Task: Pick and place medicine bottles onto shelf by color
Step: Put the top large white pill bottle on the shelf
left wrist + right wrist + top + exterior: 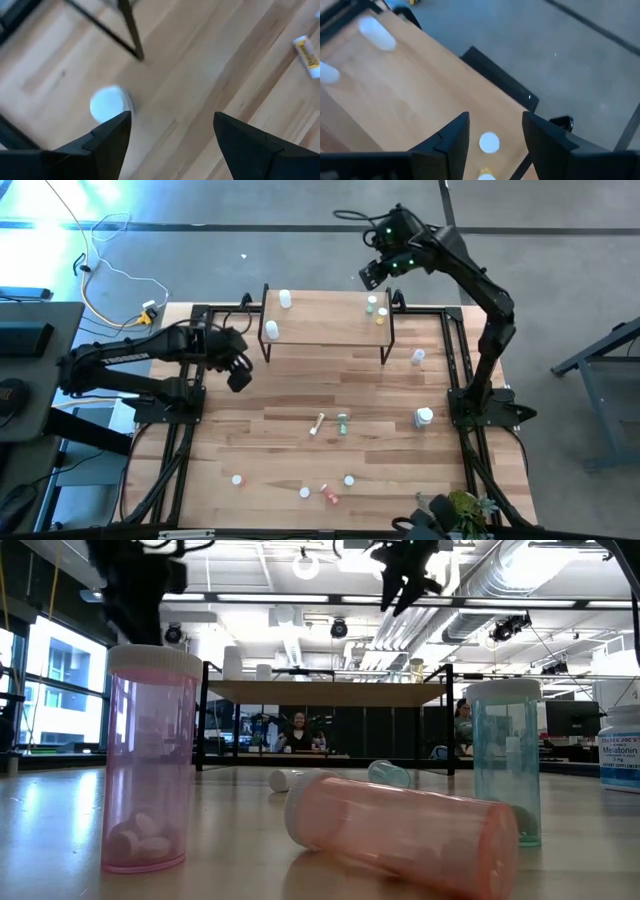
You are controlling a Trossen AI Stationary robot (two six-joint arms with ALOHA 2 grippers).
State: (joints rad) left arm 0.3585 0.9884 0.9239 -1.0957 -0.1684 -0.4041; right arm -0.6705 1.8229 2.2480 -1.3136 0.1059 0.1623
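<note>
The left gripper [238,373] hangs just in front of the shelf's left legs with its fingers [107,137] spread wide and nothing between them. Directly under its wrist camera a white bottle [106,103] stands on wood beside a thin black leg [131,29]; it is on the table top, separate from the white bottle on the shelf's left front corner [271,330], with another white one [286,299] near the back edge. The shelf [325,325] sits at the far middle of the table [300,430].

The right gripper [373,273] hovers over the shelf's right back corner, its fingers [449,140] partly open and empty, above a white-capped green bottle [372,303] and a yellowish one [381,315].

Judging from this, the left arm has no load and the next job is fetching another bottle. Candidates lie mid-table: a white-and-yellow vial on its side [317,424] and a greenish bottle [343,423] just beside it, with more along the near edge, including a pink-red one [329,495]. For a clean pick, the gripper should lift clear of the shelf legs first, then descend with the fingers across the width of a lying bottle, not along its length, since it would likely roll. White bottles belong on the left.
</note>
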